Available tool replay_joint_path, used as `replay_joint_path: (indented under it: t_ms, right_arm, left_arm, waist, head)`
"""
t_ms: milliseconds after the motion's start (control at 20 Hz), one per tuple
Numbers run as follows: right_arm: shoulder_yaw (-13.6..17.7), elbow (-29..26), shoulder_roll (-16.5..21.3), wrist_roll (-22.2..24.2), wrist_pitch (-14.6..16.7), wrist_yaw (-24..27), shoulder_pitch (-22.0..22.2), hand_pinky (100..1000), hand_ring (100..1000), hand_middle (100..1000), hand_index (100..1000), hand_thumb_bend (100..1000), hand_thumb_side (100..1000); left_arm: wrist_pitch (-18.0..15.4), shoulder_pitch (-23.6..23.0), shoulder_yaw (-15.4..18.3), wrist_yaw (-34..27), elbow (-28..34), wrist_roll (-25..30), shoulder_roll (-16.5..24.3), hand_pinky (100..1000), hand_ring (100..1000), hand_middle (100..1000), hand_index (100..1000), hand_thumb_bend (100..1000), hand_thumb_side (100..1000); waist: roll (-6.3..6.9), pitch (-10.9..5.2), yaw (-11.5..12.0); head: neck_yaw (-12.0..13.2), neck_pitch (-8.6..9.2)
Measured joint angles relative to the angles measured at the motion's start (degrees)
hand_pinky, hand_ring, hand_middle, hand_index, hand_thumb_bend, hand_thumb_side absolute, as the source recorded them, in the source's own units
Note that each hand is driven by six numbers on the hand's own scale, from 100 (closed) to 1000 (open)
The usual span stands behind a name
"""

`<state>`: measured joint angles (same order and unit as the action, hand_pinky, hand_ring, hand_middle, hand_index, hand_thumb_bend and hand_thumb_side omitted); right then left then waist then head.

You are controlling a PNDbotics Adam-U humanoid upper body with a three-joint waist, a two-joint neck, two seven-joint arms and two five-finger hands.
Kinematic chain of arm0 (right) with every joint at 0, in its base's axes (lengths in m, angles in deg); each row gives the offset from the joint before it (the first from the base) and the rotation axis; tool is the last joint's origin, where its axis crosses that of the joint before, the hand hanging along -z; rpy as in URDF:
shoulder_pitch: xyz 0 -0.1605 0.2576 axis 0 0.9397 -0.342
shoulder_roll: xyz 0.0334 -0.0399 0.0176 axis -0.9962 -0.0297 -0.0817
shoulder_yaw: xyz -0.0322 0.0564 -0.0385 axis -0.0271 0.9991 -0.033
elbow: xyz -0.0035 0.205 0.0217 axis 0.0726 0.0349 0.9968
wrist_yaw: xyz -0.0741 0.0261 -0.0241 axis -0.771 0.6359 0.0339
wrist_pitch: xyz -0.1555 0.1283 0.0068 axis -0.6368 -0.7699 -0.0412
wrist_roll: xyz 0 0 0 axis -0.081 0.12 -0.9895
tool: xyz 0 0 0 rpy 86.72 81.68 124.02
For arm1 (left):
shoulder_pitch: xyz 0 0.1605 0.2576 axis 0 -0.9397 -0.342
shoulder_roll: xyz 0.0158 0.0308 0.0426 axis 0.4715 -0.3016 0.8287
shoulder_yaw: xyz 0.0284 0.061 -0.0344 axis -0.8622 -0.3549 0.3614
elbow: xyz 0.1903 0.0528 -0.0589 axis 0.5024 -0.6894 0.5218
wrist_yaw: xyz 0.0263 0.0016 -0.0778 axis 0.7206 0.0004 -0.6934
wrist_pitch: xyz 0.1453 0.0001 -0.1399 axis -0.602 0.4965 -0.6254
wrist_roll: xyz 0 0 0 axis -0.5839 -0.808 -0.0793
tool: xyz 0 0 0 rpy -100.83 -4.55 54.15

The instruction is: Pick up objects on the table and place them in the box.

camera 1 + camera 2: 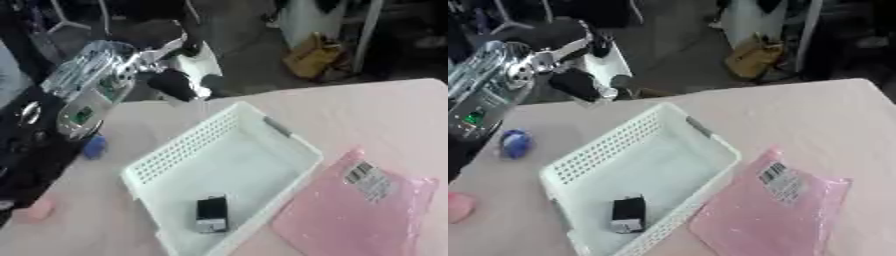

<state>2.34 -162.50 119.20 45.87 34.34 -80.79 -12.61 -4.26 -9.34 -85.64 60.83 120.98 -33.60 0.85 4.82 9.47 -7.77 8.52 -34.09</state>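
Nearest me: small black rectangular object (212, 214) with a pale grey end, lying flat on the floor of the white basket (175, 150), at its near end. Basket is plastic, perforated side walls, sits askew on the pale table (367, 115), long axis running away to the right. Pink bubble mailer (354, 215) flat on the table just right of the basket, touching or nearly touching its near-right rim, white barcode label (366, 176) on its upper part. Left of the basket: a small blue object (515, 142) and, nearer, a pink rounded object (457, 206) at the edge. My left hand (179, 82) hangs past the basket's far-left corner, above the table's far edge, dark fingers curled downward; can't tell if they pinch anything. Right hand doesn't show.
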Motion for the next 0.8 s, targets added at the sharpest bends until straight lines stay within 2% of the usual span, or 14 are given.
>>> replay_joint_path:
  t_ms: [250,300,350,800]
  right_arm:
    - [0.0,0.0,-0.1,0.1,0.0,0.3,0.0,795,843,750,717,100,1000]
    - [0.0,0.0,-0.1,0.2,0.0,0.4,0.0,795,843,750,717,100,1000]
    - [0.0,0.0,-0.2,0.2,0.0,0.4,0.0,795,843,750,717,100,1000]
    - [-0.3,0.0,-0.5,0.7,0.1,0.6,-0.3,796,844,749,717,100,1000]
  left_arm:
    - [-1.7,-0.7,-1.0,3.0,-2.6,-1.7,-2.7,100,100,100,129,607,529]
    - [-2.1,-0.9,-1.2,3.6,-3.4,-2.1,-3.2,100,100,100,129,705,444]
    - [-2.6,-1.2,-1.4,4.3,-4.3,-2.5,-3.8,100,100,100,129,608,528]
    - [-6.6,-2.7,-1.6,9.7,-14.6,-9.5,-8.4,100,100,100,130,609,526]
  waist:
    - [0.0,0.0,-0.3]
    - [0.0,0.0,-0.4]
    - [0.0,0.0,-0.4]
    - [-0.01,0.03,-1.0]
  head:
    - [0.1,0.12]
    - [0.1,0.2]
    - [0.1,0.27]
    - [0.1,1.09]
